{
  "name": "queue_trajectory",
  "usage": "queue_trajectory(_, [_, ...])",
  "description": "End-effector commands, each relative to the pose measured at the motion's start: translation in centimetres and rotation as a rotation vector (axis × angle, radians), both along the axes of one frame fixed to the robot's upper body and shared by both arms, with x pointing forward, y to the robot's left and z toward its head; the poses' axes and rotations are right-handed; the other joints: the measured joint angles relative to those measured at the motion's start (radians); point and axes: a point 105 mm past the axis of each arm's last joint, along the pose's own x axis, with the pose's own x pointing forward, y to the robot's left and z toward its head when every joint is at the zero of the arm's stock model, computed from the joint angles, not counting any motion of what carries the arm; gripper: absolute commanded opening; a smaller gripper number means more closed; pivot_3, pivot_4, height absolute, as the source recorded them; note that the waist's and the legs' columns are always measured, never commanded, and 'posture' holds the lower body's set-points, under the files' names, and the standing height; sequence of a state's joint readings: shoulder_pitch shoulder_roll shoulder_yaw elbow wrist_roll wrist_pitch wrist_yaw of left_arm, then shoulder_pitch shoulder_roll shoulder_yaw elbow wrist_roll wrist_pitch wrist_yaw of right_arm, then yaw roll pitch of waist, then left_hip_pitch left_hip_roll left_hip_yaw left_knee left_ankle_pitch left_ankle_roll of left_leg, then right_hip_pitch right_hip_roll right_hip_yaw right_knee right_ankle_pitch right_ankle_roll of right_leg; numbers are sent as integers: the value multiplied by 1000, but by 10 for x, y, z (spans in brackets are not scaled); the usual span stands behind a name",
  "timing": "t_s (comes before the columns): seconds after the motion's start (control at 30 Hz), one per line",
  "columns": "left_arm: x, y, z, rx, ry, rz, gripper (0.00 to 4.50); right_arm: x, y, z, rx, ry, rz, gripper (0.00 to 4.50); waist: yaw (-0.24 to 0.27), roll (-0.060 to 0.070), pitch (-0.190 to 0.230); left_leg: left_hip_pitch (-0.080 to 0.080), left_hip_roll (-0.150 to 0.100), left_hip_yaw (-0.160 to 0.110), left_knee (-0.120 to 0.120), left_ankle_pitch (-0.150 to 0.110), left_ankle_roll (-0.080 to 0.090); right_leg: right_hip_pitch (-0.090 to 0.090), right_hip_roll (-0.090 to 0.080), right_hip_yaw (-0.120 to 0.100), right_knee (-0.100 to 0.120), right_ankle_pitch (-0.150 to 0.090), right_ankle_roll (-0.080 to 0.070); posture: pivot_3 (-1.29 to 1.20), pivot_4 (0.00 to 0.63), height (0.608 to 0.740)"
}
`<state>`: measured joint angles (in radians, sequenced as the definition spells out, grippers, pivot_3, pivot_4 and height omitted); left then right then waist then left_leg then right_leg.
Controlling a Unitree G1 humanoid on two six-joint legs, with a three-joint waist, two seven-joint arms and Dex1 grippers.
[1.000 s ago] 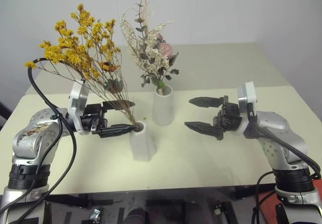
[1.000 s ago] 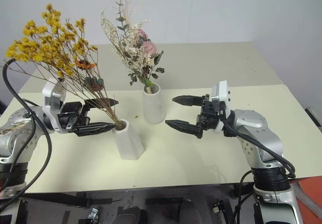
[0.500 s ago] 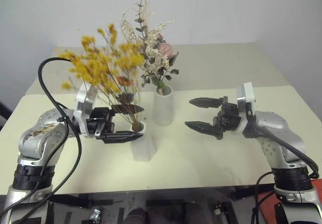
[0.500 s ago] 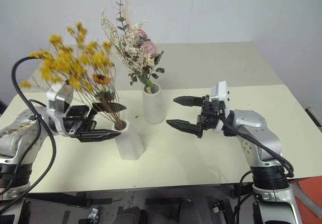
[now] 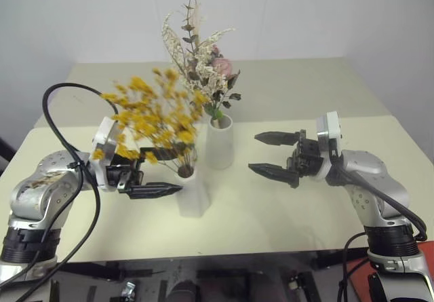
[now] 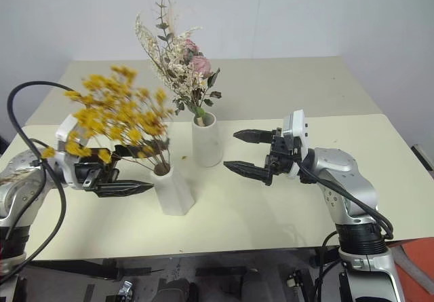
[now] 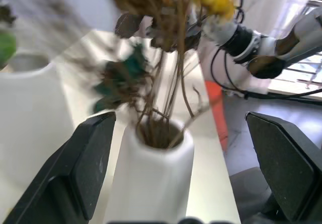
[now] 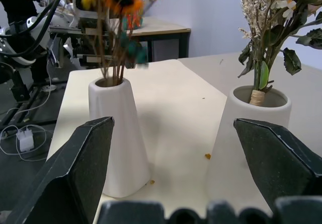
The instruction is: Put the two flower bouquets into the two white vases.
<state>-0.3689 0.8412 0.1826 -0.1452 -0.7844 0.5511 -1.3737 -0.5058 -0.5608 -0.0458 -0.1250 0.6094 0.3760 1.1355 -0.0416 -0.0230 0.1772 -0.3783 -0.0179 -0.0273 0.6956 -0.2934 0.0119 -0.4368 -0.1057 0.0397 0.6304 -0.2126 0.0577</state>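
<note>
On the cream tabletop (image 5: pixel 285 207) two matte white vases stood, the squarish one (image 5: pixel 191 192) holding the yellow-orange dried bunch (image 5: pixel 150 119) and the round one (image 5: pixel 220 142) the cream-pink bouquet (image 5: pixel 203 64), while the right wrist view showed orange crumbs (image 8: pixel 207 156); both level grippers, left (image 5: pixel 166 170) and right (image 5: pixel 268 154), were spread, empty.

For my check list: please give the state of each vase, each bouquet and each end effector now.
Yellow bouquet: stems in shorter vase, released.
Shorter vase: upright, filled.
Cream-pink bouquet: standing in taller vase.
Taller vase: upright, filled.
Left end effector: open, empty.
Right end effector: open, empty.
</note>
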Motion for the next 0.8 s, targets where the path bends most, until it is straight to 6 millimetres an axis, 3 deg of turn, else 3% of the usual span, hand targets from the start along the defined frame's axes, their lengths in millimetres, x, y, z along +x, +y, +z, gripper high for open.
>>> queue_trajectory(0.03, [-7,5,6,14,-39,27,4500,0,-5,12,-6,-63,-1,4470,1,0,0,0,0,0,0,0,0,0,0,0,0,0,0,0,150,740])
queue_trajectory(0.53, [-19,32,12,11,-57,172,4500,-6,-42,12,-61,-59,-70,4470,4,0,0,0,0,0,0,0,0,0,0,0,0,0,0,0,150,740])
queue_trajectory(0.8, [-21,33,13,6,-60,188,4500,-8,-51,13,-56,-57,-108,4470,3,0,0,1,0,0,0,0,0,0,0,0,0,0,0,0,150,740])
